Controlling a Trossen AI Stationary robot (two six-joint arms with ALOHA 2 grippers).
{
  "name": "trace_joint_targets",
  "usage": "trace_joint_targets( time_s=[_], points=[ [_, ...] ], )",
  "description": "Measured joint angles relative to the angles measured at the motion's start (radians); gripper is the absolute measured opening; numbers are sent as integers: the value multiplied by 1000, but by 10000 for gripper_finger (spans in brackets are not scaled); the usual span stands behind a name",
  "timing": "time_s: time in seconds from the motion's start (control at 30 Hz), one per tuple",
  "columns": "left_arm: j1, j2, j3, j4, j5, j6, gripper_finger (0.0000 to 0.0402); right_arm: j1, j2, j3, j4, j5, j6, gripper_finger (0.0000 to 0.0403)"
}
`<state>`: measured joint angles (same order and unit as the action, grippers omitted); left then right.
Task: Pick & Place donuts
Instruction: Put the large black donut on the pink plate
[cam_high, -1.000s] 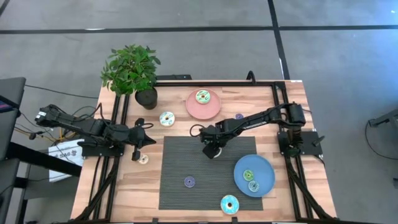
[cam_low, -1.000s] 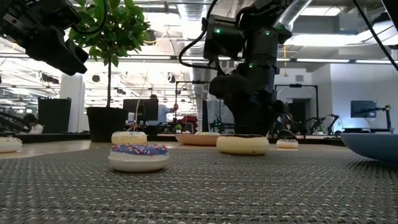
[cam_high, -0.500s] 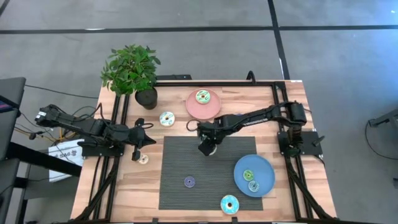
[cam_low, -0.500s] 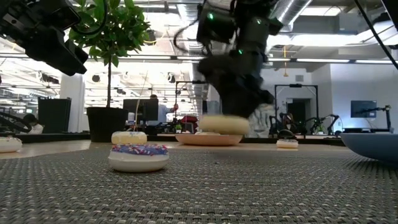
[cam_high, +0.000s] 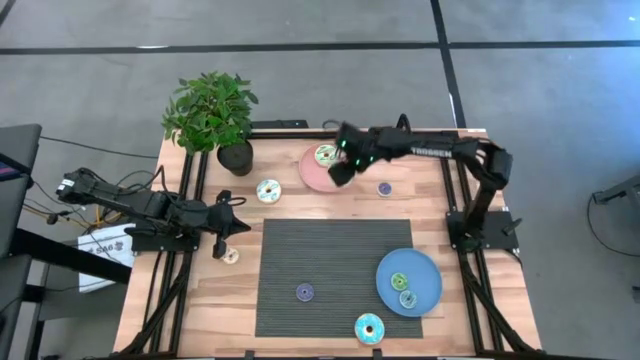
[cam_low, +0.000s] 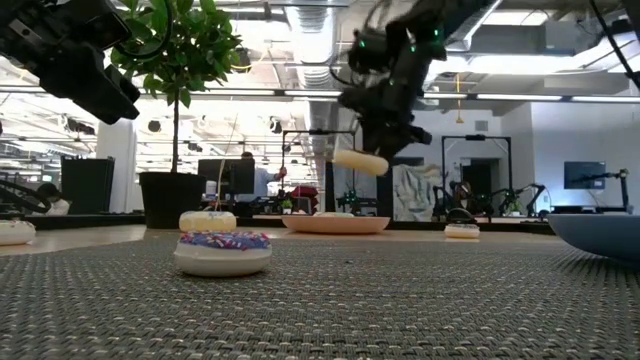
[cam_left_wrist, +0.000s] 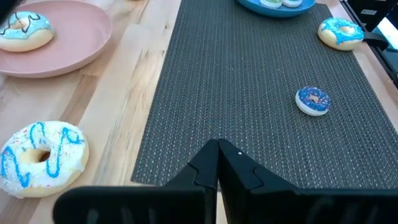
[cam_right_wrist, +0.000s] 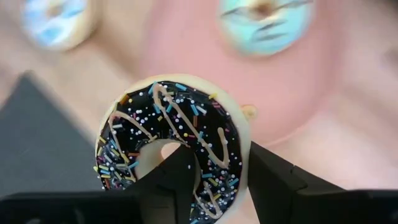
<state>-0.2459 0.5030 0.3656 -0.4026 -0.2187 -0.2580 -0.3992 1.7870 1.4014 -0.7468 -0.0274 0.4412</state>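
Chocolate donut (cam_right_wrist: 177, 165) is held clamped by the right end effector (cam_high: 342, 166), raised over the pink plate (cam_high: 318, 176) in the upper middle of the high view, a cyan donut (cam_high: 325, 154) lying just beyond. The left end effector (cam_high: 226, 224) is kept shut, idle at the left.

A chocolate-iced donut (cam_right_wrist: 174, 167) with coloured sprinkles and a cream drizzle hangs in the air, pinched through its hole by the right hand (cam_right_wrist: 211, 180), over the edge of the pink plate (cam_high: 312, 175). On that plate lies a cyan-iced donut (cam_high: 325, 154). A white donut with blue drizzle (cam_high: 268, 190) lies flat on the desk beside the plate. A small purple donut (cam_high: 385, 187) sits on the wood. Another purple donut (cam_high: 305, 292) lies on the dark mat (cam_high: 330, 240). A cyan donut (cam_high: 369, 327) rests at the mat's near edge. Two small green donuts (cam_high: 403, 290) lie on the blue plate (cam_high: 425, 265). A small cream donut (cam_high: 231, 255) lies beside the mat.
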Motion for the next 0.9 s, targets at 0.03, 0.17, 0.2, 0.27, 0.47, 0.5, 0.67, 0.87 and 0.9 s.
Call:
trace_joint_targets(
  time_s=[0.03,0.17,0.2,0.27,0.47,0.5,0.67,0.87,0.9],
  points=[
    [0,0,0,0,-10,-5,0,-28,4,0,3,0,-23,123],
    [0,0,0,1,-89,-54,0,-105,59,-3,78,-27,-114,122],
    [0,0,0,4,-108,-64,0,-115,73,-2,106,-39,-130,122],
    [0,0,0,8,-148,-78,0,-133,100,3,124,-70,-155,122],
    [1,0,1,19,-244,-144,0,-132,164,-1,117,-35,-265,123],
    [1,0,1,18,-259,-150,0,-131,164,0,127,-27,-274,123],
    [1,0,1,20,-276,-182,0,-135,162,0,168,-20,-294,129],
    [1,0,1,20,-285,-196,0,-139,164,0,163,-19,-336,153],
    [1,0,1,20,-285,-196,0,-138,164,0,164,-19,-343,160]
  ],
)
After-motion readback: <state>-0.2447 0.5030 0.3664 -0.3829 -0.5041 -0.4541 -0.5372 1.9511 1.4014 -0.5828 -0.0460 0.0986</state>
